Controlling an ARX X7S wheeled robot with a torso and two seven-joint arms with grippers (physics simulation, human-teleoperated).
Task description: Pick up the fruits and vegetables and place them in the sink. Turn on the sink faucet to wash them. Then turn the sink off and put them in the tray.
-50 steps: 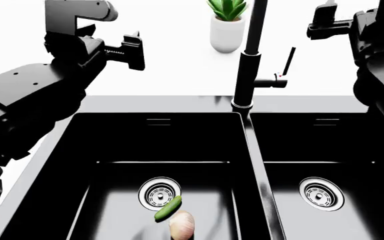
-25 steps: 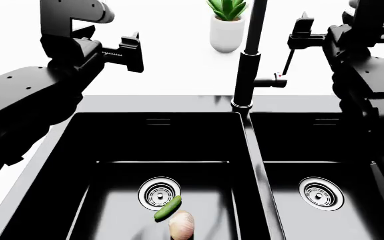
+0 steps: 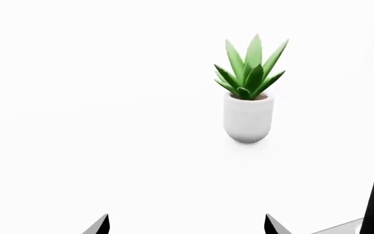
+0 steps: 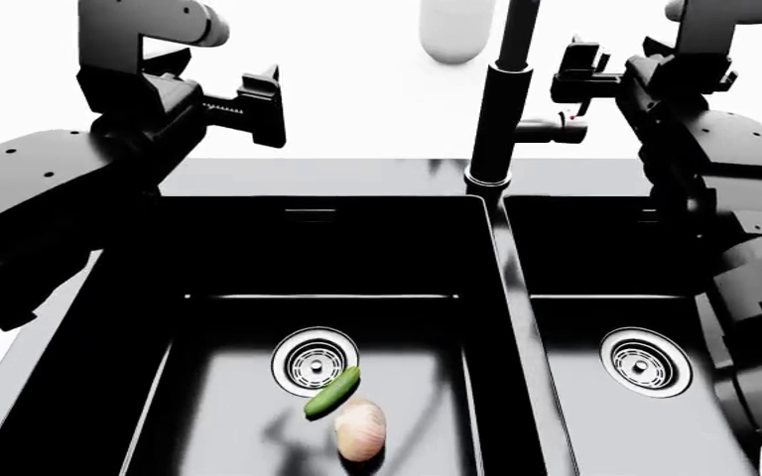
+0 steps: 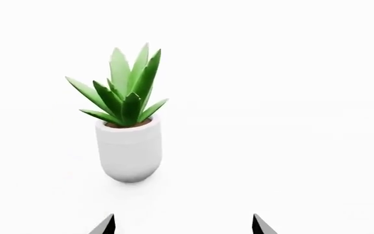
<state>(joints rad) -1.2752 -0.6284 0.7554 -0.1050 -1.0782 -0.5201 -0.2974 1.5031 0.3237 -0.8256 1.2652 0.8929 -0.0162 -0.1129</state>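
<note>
Cucumber and onion lie in the sink's left basin; I bring my right end effector, fingertips apart and empty, beside the faucet lever; washing remains.

Open room above the left basin of the sink, where cucumber and onion lie touching beside the drain. The faucet rises at the divider; the right gripper crowds its lever; a potted plant stands behind
</note>
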